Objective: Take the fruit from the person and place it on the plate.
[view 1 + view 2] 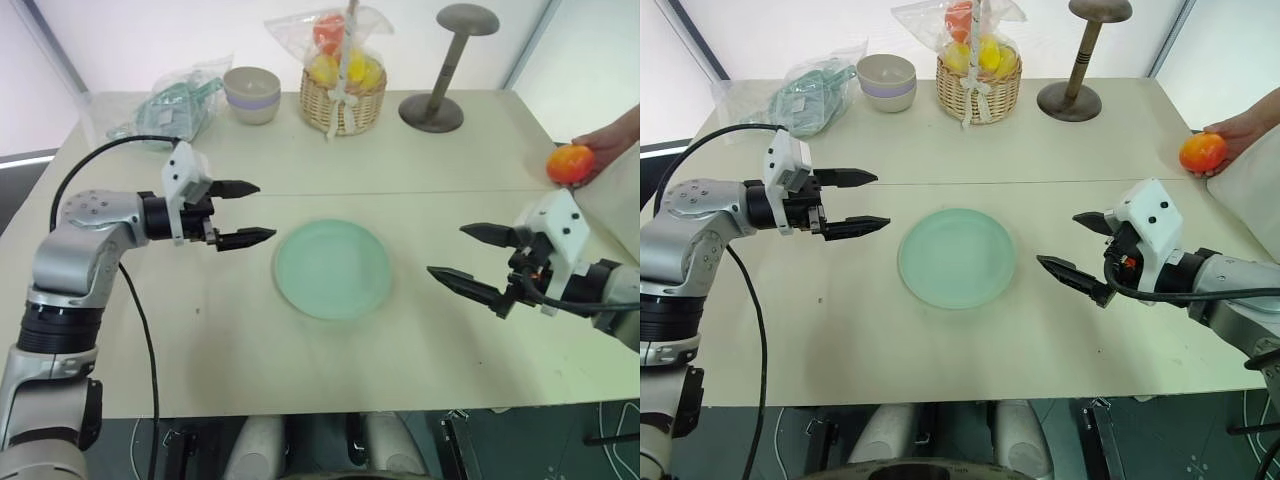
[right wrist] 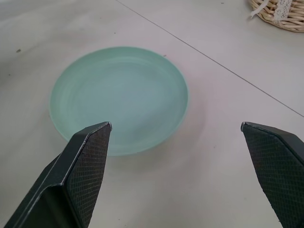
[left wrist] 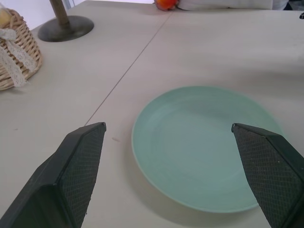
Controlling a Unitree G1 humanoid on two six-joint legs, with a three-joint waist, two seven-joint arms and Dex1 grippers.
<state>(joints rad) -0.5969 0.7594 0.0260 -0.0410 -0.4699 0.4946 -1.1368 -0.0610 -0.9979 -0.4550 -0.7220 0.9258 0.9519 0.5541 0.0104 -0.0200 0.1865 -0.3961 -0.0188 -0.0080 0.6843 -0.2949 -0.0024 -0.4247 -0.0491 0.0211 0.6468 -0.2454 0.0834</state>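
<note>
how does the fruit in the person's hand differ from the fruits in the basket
The fruit is bare, orange with a red blush, and held in the person's hand at the table's right edge. The basket fruits are yellow and red, wrapped in clear plastic, and sit at the table's far side. Both are round and glossy.

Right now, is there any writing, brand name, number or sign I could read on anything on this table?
None: no readable text.
The plate, the bowl, the basket with its plastic wrap, the clear bag, the brown stand and the fruit in the person's hand carry no lettering, label or number.
</note>
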